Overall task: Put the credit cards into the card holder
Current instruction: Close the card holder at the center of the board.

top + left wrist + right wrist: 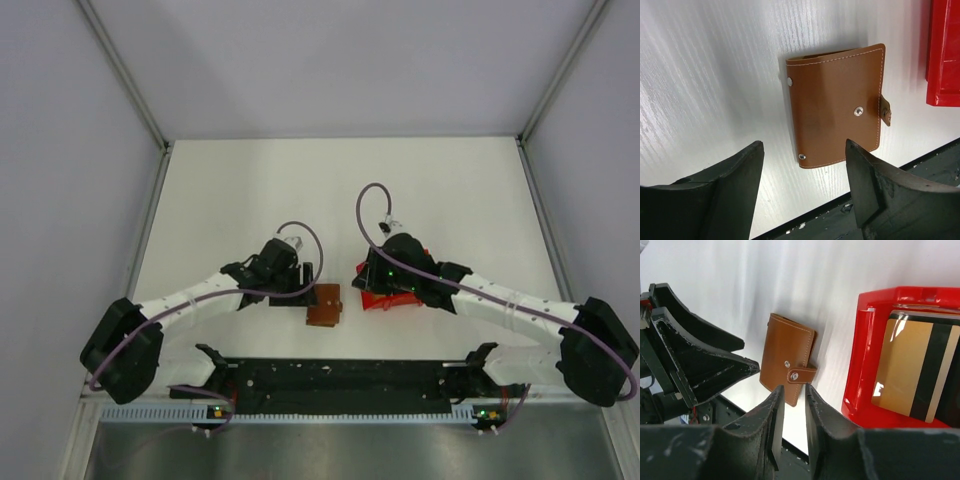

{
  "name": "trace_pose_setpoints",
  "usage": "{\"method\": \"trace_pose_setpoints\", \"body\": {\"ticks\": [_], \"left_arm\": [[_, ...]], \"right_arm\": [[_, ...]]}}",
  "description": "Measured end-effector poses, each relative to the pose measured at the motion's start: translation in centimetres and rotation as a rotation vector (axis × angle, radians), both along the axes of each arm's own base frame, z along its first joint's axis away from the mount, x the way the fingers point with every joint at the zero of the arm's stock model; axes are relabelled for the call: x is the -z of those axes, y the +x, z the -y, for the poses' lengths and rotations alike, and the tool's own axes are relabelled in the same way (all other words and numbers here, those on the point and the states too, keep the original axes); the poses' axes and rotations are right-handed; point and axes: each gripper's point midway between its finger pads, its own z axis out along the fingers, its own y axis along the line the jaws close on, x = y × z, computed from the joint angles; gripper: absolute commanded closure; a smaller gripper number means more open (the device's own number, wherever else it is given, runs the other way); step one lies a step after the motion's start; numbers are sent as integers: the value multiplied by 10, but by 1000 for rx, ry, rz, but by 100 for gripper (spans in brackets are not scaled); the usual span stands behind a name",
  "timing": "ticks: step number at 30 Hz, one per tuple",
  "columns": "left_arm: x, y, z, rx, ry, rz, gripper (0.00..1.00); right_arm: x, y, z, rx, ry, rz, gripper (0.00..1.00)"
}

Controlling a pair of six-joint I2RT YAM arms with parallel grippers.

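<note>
Card holder: a small brown leather-like folding wallet point(837, 107) lies flat and folded shut on the white table point(250, 190), just left of the box; I cannot tell whether its snap strap is fastened.
Credit cards: a gold rectangular plastic card with a black stripe point(910, 370) lies on top inside the red plastic open box point(865, 355), with a darker edge showing beneath it.
Left gripper point(804, 150): jaws spread wide and empty, poised just short of the wallet.
Right gripper point(794, 395): jaws nearly together with a narrow slot between them, holding nothing, near the box.
Step in hand: probably getting the wallet open; no card is out of the box.
Next move: likely pin or lift the cover, then pinch the top card by its thin edge.
</note>
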Motion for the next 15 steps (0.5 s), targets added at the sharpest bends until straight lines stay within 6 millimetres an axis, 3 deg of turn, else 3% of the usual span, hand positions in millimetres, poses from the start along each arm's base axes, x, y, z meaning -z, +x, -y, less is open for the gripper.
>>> {"method": "trace_pose_setpoints", "body": {"ticks": [5,9,15], "left_arm": [[1,0,1,36,-1,15,22],[15,-6,-1,51,-14,11,23],[13,-1,14,53,-109,45,23]], "right_arm": [[7,-7,-6,-64,6,-33,84],[14,-9,-7,-89,-10,-35,87],[20,-14,-8,-129,-5,-29,87]]}}
